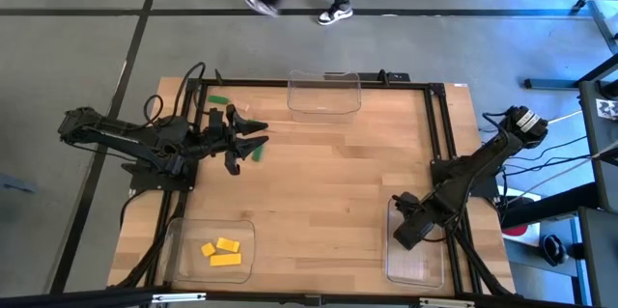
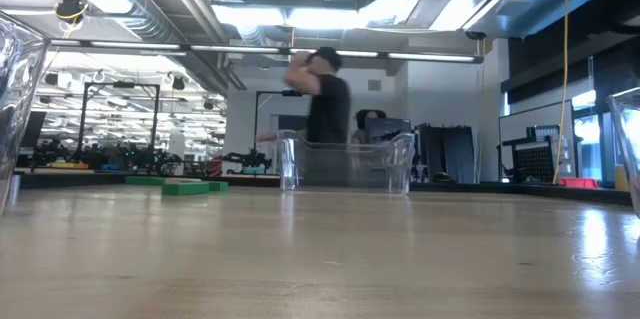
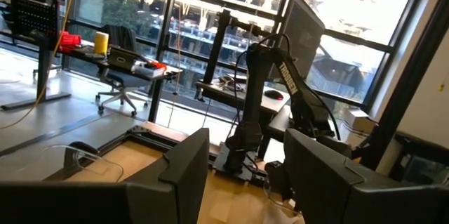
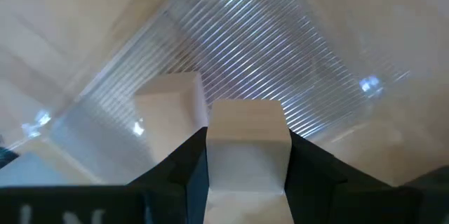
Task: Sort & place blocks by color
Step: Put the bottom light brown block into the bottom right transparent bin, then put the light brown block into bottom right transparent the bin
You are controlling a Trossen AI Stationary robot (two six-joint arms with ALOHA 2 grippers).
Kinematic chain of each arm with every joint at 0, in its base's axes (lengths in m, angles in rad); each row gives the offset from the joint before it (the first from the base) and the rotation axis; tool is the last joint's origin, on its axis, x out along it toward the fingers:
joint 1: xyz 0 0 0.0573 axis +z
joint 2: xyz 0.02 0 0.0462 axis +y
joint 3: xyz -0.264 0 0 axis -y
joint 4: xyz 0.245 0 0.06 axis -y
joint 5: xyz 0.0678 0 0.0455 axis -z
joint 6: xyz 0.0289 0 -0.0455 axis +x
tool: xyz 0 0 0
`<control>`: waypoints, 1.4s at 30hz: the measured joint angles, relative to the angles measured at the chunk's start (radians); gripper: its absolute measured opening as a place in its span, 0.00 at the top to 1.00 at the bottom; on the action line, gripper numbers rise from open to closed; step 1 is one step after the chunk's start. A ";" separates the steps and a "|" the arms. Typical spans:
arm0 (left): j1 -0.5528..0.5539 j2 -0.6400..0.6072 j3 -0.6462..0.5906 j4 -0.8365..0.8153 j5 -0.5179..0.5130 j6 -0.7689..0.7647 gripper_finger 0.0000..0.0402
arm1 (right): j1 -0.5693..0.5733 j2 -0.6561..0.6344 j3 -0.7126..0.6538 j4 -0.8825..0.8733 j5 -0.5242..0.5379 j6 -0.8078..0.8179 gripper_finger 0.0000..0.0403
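My right gripper (image 1: pixel 406 231) points steeply down inside the clear tray (image 1: pixel 430 267) at the table's near right, shut on a tan block (image 4: pixel 245 147). A second tan block (image 4: pixel 168 101) shows just beside it on the tray's ribbed floor. My left gripper (image 1: pixel 253 136) hangs raised over the far left of the table, open, with nothing between its fingers (image 3: pixel 179 175). Below and beside it, green blocks (image 1: pixel 257 153) (image 1: pixel 218 100) lie on the wood. Yellow blocks (image 1: pixel 222 251) lie in the near-left tray (image 1: pixel 183 231). My right gripper pinches the tan block's two opposite sides (image 4: pixel 210 155) between its two fingers. The fingers come from above, pointing steeply down. The block's free end (image 4: pixel 245 115) sticks out past the fingertips over the tray's ribbed floor; whether it touches the floor I cannot tell.
A third clear tray (image 1: pixel 323 94) stands at the middle of the far edge. A black frame (image 1: pixel 436 125) runs around the tabletop. A person (image 2: pixel 325 99) walks past beyond the far edge. Bare wood (image 1: pixel 328 192) fills the table's middle.
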 joint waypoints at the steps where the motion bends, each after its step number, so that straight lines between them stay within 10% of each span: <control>1: 0.000 0.000 0.000 0.000 0.000 0.000 0.56 | -0.001 0.000 -0.003 -0.002 0.000 0.000 0.64; 34: 0.000 0.000 0.000 0.000 -0.015 0.000 0.56 | 0.000 0.000 -0.002 0.003 -0.010 0.000 0.58; 42: 0.000 0.000 0.000 0.000 -0.015 -0.001 0.56 | 0.000 0.000 0.005 0.003 -0.012 -0.003 0.41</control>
